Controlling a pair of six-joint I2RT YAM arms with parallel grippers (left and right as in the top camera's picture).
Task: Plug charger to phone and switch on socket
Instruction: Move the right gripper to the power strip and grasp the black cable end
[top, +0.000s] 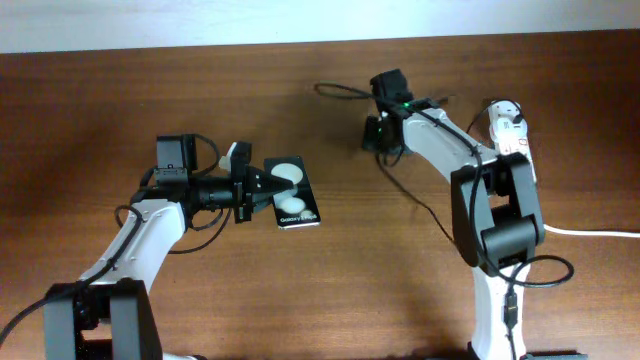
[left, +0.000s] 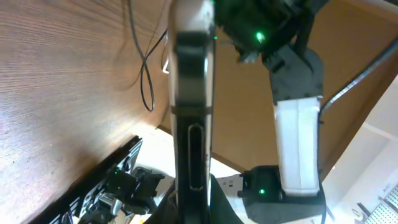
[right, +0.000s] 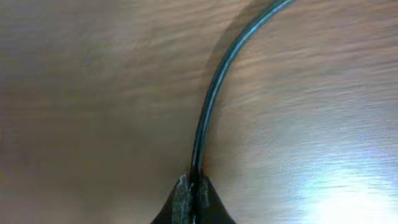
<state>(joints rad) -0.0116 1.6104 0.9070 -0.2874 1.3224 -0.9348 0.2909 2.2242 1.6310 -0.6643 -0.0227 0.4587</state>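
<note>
Brown wood grain covers the table (top: 100, 100) from edge to edge in the overhead view. Left of centre is the phone (top: 295, 192), a glossy black slab with two round white reflections and small white lettering at its lower end. The left gripper (top: 262, 188) reaches in from the left, and its fingers are pinched on the phone's left edge. In the left wrist view the phone (left: 189, 124) shows edge-on as a dark upright strip through the middle of the frame, parallel to the wood on the left. It is held well above the table.

Above and right of centre in the overhead view, the right gripper (top: 383, 140) points down at the table. The right wrist view shows its fingertips (right: 183, 198) pressed together at the bottom centre of the frame, pinching the thin black cable of the charger (right: 214, 93). From there the cable curves up to the upper right corner over the wood.

From overhead the right arm's own cable makes a small loop just left of the right gripper. A stretch of the charger trails down and right until the right arm hides it. The same loop (left: 146, 81) shows at the upper left of the left wrist view.

The socket (top: 512, 135), white with red marks, sits at the upper right of the overhead view, partly behind the right arm and well apart from the phone. A thick white cord (top: 590, 232) runs off to the right edge.
</note>
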